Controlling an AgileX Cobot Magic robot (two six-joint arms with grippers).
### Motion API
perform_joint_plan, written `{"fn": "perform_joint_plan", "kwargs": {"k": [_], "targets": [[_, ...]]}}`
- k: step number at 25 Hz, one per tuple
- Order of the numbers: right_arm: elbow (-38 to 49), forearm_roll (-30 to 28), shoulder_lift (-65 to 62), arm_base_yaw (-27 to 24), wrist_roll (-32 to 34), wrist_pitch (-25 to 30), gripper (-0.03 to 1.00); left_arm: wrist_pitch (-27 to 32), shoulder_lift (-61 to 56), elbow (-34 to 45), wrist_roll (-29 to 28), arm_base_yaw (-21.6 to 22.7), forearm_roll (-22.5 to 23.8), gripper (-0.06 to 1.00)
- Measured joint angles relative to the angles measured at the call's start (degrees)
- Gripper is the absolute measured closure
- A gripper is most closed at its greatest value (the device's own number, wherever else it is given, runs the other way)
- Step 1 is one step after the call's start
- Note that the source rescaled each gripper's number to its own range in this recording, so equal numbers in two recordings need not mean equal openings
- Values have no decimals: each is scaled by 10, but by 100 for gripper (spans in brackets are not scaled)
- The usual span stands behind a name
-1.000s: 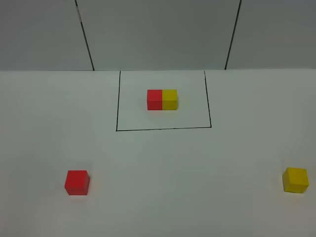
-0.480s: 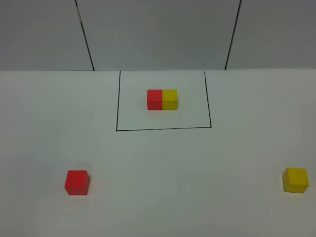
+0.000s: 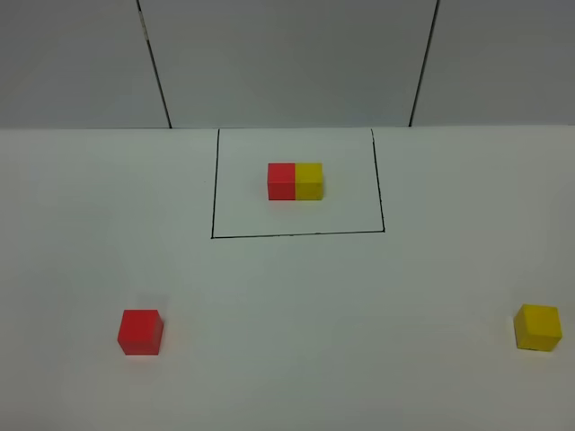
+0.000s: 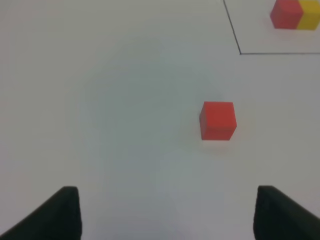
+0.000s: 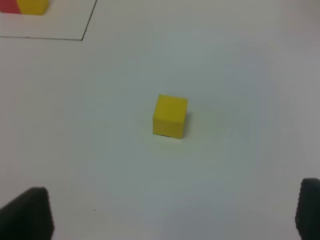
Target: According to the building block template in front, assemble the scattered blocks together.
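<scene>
Nearest the wrist cameras, the left gripper point(image 4: 172, 215) is standing released, its two dark fingertips spread wide with nothing between them. The right gripper point(image 5: 169, 212) is gaping the same way, also empty. Neither arm is showing in the high view.

On the white table point(image 3: 296, 359), the red cube point(image 3: 140, 331) is sitting at the lower left of the high frame, and the yellow cube point(image 3: 538, 327) is resting at the lower right, close to the frame's edge. The two are lying well apart, each ahead of its own arm's open fingers.

Both are looking like small, rigid, light blocks with flat, smooth faces. They are probably not fragile but may be a little slippery, so pinching two opposite side faces squarely seems the soundest hold.

Farther back, in the upper centre, the building block template point(image 3: 295, 180) is showing red on the left touching yellow on the right, inside a thin black frame point(image 3: 296, 235). No brand, label or writing is appearing anywhere.
</scene>
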Motion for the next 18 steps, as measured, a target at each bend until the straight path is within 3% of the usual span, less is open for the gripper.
{"fn": "perform_joint_plan", "kwargs": {"k": [4, 11, 14, 18], "targets": [[0, 0, 0, 0, 0, 0, -3, 3, 172, -57, -12, 0, -26, 30], [0, 0, 0, 0, 1, 0, -3, -1, 486, -173, 18, -19, -135, 30], [0, 0, 0, 0, 1, 0, -3, -13, 581, -211, 19, -66, -123, 30], [0, 0, 0, 0, 1, 0, -3, -34, 686, -256, -45, -126, -54, 30]]}}
